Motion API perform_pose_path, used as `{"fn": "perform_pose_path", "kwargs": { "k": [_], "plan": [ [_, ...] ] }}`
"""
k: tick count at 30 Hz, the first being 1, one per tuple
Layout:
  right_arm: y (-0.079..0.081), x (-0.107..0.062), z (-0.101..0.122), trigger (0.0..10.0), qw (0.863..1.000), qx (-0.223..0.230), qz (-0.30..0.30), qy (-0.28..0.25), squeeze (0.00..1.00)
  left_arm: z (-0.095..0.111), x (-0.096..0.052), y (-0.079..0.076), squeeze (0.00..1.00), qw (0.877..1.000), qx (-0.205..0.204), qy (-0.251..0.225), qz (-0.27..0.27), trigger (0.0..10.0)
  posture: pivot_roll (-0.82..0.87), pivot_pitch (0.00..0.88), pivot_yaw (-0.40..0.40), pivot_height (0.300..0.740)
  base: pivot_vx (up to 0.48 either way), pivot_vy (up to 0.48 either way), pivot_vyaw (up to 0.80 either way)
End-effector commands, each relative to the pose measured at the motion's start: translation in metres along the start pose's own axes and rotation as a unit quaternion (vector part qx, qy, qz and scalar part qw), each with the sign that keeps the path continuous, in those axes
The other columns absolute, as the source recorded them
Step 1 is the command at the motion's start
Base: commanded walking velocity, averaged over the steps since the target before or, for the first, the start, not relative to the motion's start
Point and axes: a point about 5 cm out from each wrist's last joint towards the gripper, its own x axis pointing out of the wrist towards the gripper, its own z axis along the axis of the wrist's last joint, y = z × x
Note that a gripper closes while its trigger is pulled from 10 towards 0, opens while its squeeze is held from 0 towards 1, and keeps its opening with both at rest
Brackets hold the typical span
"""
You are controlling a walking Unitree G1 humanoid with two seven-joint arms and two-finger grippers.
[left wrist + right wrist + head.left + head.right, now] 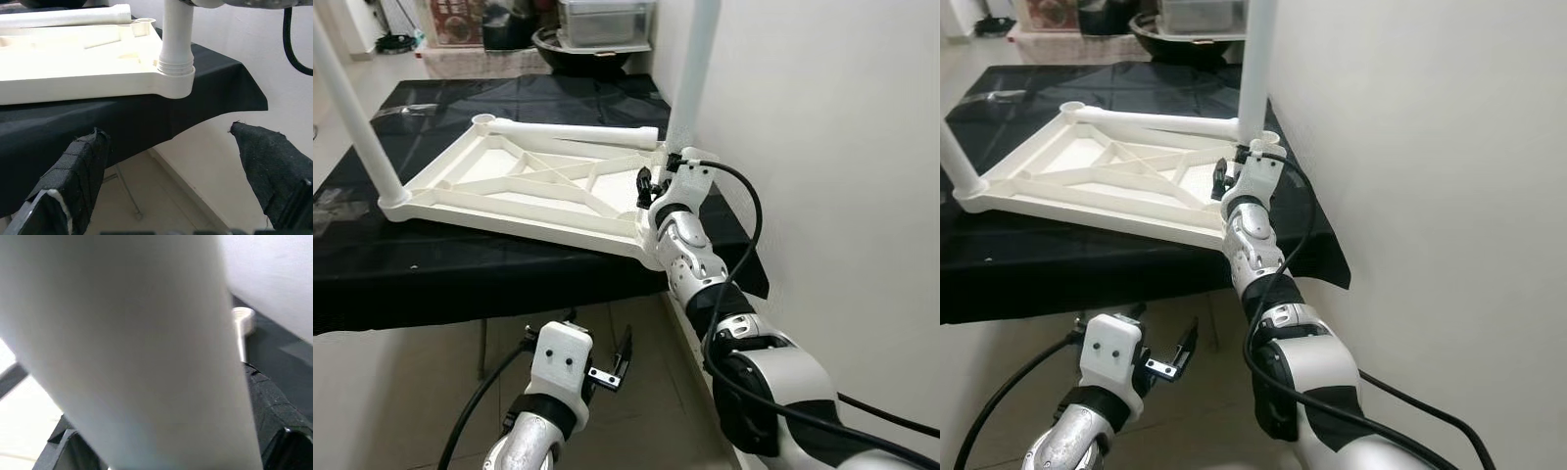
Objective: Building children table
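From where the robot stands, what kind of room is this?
Probably a room in a home, used as a work spot: a white tabletop lies upside down on a black-covered table beside a plain wall, with storage tubs on a cloth-covered stand behind.

Both eyes look down on the tabletop [509,181]; wrist views sit close.

The white wall [822,147] runs hard along the right edge of the black-covered table [431,264], leaving only a thin gap beside the upturned tabletop [529,181]. Two upright legs [690,69] stand at its near corners (one at each end), and a loose leg [578,132] lies across the far side. Between the uprights the ribbed underside is open from above. Below the table edge, floor space is free around the left gripper [573,357]. Bins [597,24] crowd the far end.
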Motion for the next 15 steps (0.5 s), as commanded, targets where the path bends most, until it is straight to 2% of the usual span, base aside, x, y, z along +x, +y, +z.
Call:
{"fn": "perform_pose_path", "kwargs": {
  "k": [1,3,4,5,6,7,8,9,11,12,13,14,15],
  "plan": [
    [0.013,-0.002,-0.004,10.0,0.998,0.012,0.058,0.01,0.0,-0.004,0.0,-0.001,0.0,1.0,-0.002,0.007,-0.001,10.0,0.12,0.118,-0.048,0.74,0.0,0.0,0.0],
    [0.015,-0.005,-0.004,10.0,0.984,0.008,0.174,0.026,0.0,-0.004,0.001,-0.001,0.0,1.0,-0.003,0.007,-0.001,10.0,0.12,0.118,-0.049,0.74,0.0,0.0,0.0],
    [0.015,-0.008,-0.003,10.0,0.971,0.004,0.235,0.04,0.0,-0.004,0.001,-0.001,0.0,1.0,-0.003,0.006,-0.001,10.0,0.12,0.118,-0.049,0.74,0.0,0.0,0.0],
    [0.015,-0.008,-0.003,10.0,0.971,0.004,0.235,0.04,0.0,-0.004,0.001,-0.001,0.0,1.0,-0.003,0.006,-0.001,10.0,0.12,0.118,-0.049,0.74,0.0,0.0,0.0],
    [0.015,-0.013,-0.001,10.0,0.941,-0.016,0.335,0.057,0.0,-0.004,0.002,-0.001,0.0,1.0,-0.003,0.005,-0.001,10.0,0.12,0.12,-0.051,0.74,0.0,0.0,0.0],
    [0.015,-0.013,-0.001,10.0,0.941,-0.016,0.335,0.057,0.0,-0.004,0.002,-0.001,0.0,1.0,-0.003,0.005,-0.001,10.0,0.12,0.12,-0.051,0.74,0.0,0.0,0.0],
    [0.016,-0.016,0.0,10.0,0.927,-0.02,0.369,0.067,0.0,-0.004,0.002,0.0,0.0,1.0,-0.003,0.005,-0.001,10.0,0.12,0.121,-0.05,0.74,0.0,0.0,0.0],
    [0.019,-0.019,0.0,10.0,0.905,-0.034,0.417,0.076,0.0,-0.003,0.002,0.0,0.0,1.0,-0.003,0.004,-0.001,10.0,0.12,0.12,-0.051,0.74,0.0,0.0,0.0],
    [0.019,-0.019,0.0,10.0,0.905,-0.034,0.417,0.076,0.0,-0.003,0.002,0.0,0.0,1.0,-0.003,0.004,-0.001,10.0,0.12,0.12,-0.051,0.74,0.0,0.0,0.0],
    [0.024,-0.024,0.0,10.0,0.87,-0.048,0.481,0.096,0.0,-0.003,0.002,0.0,0.0,1.0,-0.003,0.004,-0.001,10.0,0.12,0.12,-0.052,0.74,0.0,0.0,0.0],
    [0.024,-0.024,0.0,10.0,0.87,-0.048,0.481,0.096,0.0,-0.003,0.002,0.0,0.0,1.0,-0.003,0.004,-0.001,10.0,0.12,0.12,-0.052,0.74,0.0,0.0,0.0],
    [0.029,-0.026,-0.001,10.0,0.854,-0.062,0.506,0.103,0.0,-0.003,0.002,0.0,0.0,1.0,-0.003,0.004,0.0,10.0,0.12,0.123,-0.054,0.74,0.0,0.0,0.0],
    [0.029,-0.026,-0.001,10.0,0.854,-0.062,0.506,0.103,0.0,-0.003,0.002,0.0,0.0,1.0,-0.003,0.004,0.0,10.0,0.12,0.123,-0.054,0.74,0.0,0.0,0.0]
  ]
}}
